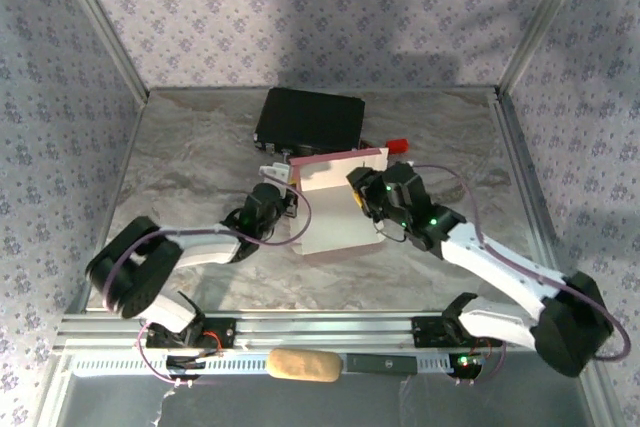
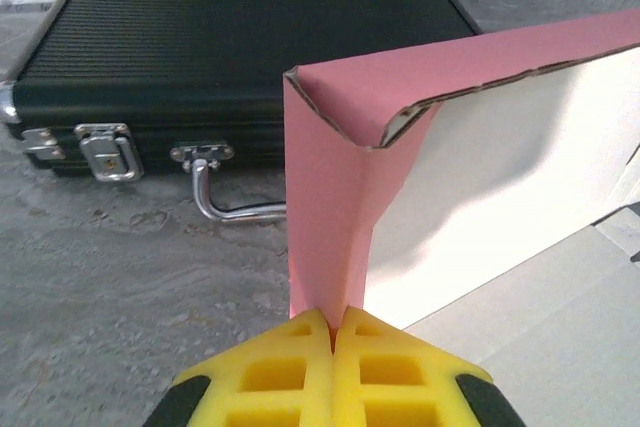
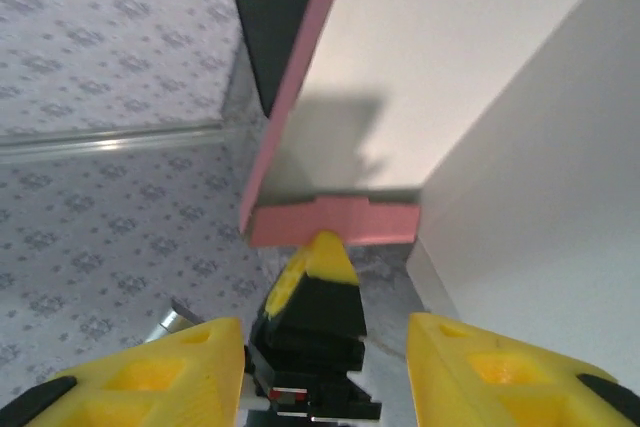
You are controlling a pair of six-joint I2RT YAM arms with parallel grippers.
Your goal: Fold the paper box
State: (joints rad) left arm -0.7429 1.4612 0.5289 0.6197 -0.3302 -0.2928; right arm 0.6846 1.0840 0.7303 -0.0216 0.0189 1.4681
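The paper box [image 1: 337, 215] lies mid-table, a pink card sheet, pale inside, with its back wall folded up. In the left wrist view my left gripper [image 2: 336, 323] is shut on a pink side flap [image 2: 325, 207] at the upright wall's left end. From above, that gripper [image 1: 296, 203] sits at the sheet's left edge. My right gripper [image 1: 362, 195] hovers over the sheet's right side. In the right wrist view the right gripper [image 3: 325, 352] is open with nothing between its yellow fingers [image 3: 150, 377], and it faces the pale inner wall [image 3: 450, 77] and the pinched flap [image 3: 335, 223].
A black hard case [image 1: 310, 119] with metal latches [image 2: 105, 150] stands just behind the box. A small red block [image 1: 397, 145] lies to the case's right. A tan oblong thing [image 1: 303, 365] rests on the near rail. Patterned walls close in the sides.
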